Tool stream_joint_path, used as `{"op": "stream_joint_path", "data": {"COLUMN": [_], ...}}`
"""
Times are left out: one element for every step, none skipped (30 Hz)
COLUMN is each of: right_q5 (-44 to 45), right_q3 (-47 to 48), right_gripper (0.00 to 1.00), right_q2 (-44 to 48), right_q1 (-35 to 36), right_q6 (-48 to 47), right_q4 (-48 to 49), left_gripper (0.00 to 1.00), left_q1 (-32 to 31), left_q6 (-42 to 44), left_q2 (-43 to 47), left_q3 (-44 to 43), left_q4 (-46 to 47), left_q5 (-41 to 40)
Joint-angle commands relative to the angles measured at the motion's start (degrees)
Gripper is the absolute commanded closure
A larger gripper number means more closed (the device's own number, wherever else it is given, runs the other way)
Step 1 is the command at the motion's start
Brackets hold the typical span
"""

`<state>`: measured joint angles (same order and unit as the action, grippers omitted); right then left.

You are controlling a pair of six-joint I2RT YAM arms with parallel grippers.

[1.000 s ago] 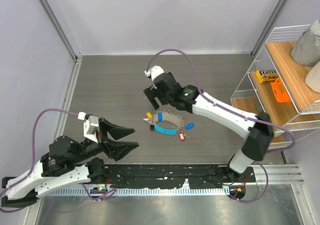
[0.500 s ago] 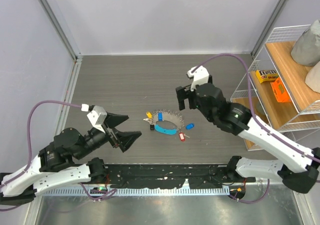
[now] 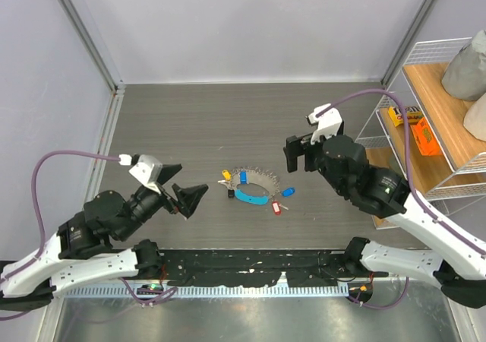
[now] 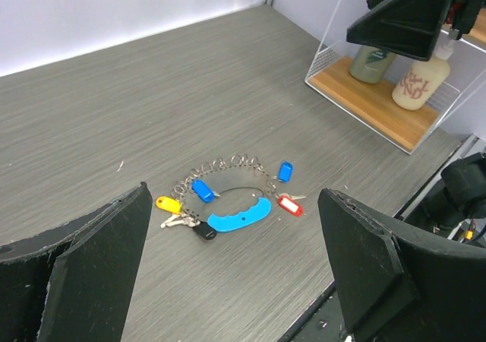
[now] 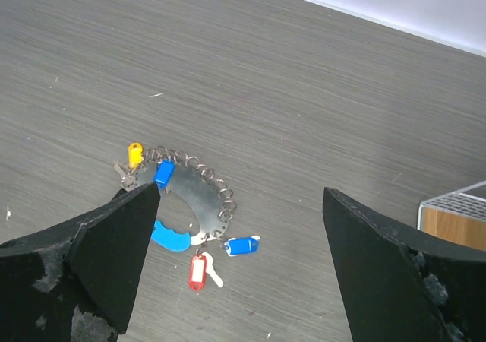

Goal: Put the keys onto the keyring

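The keyring (image 3: 254, 185) lies flat on the grey table, a silvery loop edged with small rings and a light-blue curved band (image 4: 238, 216). Keys with yellow (image 5: 134, 154), blue (image 5: 242, 245) and red (image 5: 197, 273) tags hang from it; another blue tag (image 5: 162, 172) lies on the loop. My left gripper (image 3: 182, 187) is open and empty, hovering left of the keyring. My right gripper (image 3: 298, 153) is open and empty, raised to the right of it. The keyring also shows in the left wrist view (image 4: 228, 186) and the right wrist view (image 5: 199, 198).
A wire shelf with wooden boards (image 3: 437, 121) stands at the right, holding boxes (image 3: 414, 127) and bottles (image 4: 415, 80). A black rail (image 3: 250, 264) runs along the near table edge. Grey walls close the back and left.
My right gripper has drawn back from over the keyring to the right and risen. My left gripper has shifted and turned a little toward the keyring. The keyring has not moved.
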<state>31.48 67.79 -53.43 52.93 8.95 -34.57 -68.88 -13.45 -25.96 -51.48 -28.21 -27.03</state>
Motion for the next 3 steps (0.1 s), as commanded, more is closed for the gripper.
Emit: {"op": "stream_joint_path", "data": {"right_q5": [-3.4, -1.3, 0.1], "right_q3": [-1.5, -1.2, -1.0], "right_gripper": [0.05, 0.05, 0.05], "right_q2": [1.8, 1.2, 0.3], "right_q1": [0.2, 0.3, 0.3], "right_q6": [-2.7, -2.0, -1.6], "right_q4": [2.3, 2.0, 1.4], "left_gripper": [0.0, 0.0, 0.0], "left_q1": [0.0, 0.0, 0.1], "left_q6": [1.8, 1.8, 1.9], "left_q2": [-0.5, -0.3, -0.2], "left_q3": [-2.0, -1.8, -1.7], "left_q4": [0.4, 0.3, 0.3], "left_q5": [-2.1, -2.1, -2.2]}}
